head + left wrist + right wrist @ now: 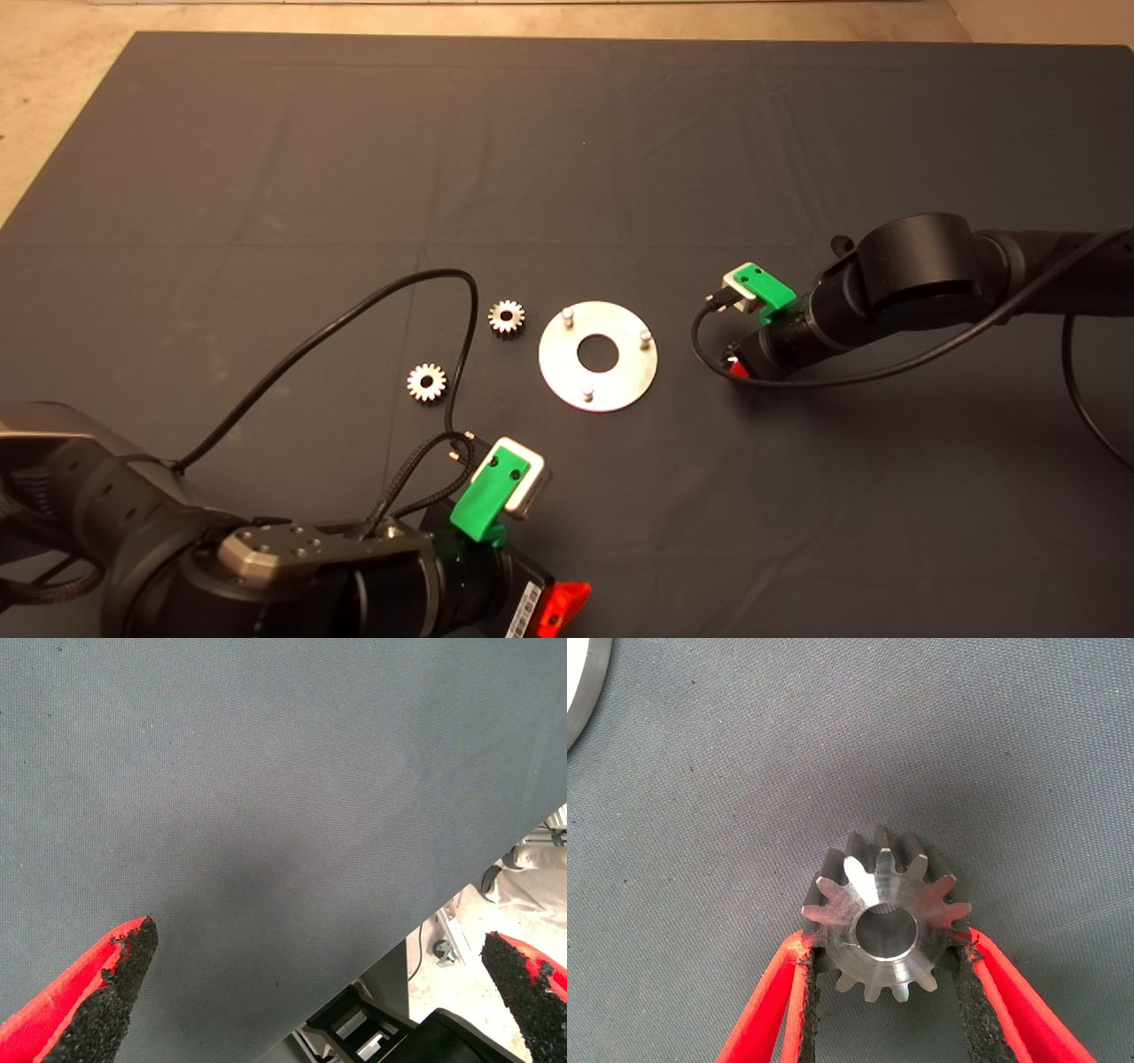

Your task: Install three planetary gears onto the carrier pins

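Note:
A shiny round disc (620,383) lies mid-mat with three carrier pins (568,314) standing bare in a triangle. Two planetary gears lie flat to its left, one (507,316) close to the disc and another (427,383) nearer the front. A third gear (886,921) sits between the pads of my right gripper (886,943), which is shut on its toothed sides just right of the disc (578,691). In the head view that gear is hidden under the right gripper (735,365). My left gripper (323,979) is open and empty over bare mat near the front edge.
The left arm and its black cable (354,310) loop across the mat beside the two loose gears. Past the mat's front edge (416,930), the left wrist view shows floor and frame parts. The dark mat (567,159) stretches wide behind the disc.

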`<state>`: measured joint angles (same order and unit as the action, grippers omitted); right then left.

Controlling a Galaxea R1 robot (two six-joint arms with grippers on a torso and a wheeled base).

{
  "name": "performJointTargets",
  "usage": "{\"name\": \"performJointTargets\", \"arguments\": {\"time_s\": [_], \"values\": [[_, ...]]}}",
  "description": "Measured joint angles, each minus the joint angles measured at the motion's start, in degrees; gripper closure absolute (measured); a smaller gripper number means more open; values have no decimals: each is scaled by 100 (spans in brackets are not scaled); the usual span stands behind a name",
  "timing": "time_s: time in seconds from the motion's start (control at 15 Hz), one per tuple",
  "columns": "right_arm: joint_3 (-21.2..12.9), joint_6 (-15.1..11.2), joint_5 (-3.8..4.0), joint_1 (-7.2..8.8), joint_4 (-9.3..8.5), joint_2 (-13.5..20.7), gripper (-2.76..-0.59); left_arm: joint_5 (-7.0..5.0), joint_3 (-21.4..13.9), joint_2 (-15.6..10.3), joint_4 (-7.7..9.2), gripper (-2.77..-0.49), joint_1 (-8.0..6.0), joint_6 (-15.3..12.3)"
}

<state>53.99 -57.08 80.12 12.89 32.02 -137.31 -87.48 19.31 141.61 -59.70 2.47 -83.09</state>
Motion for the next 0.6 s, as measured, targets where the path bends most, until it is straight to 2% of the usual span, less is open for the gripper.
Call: {"name": "performJointTargets", "arguments": {"time_s": [0.6], "values": [[-2, 3, 1, -2, 2, -1, -92, 0, 0, -2, -8, -264, 0, -2]]}}
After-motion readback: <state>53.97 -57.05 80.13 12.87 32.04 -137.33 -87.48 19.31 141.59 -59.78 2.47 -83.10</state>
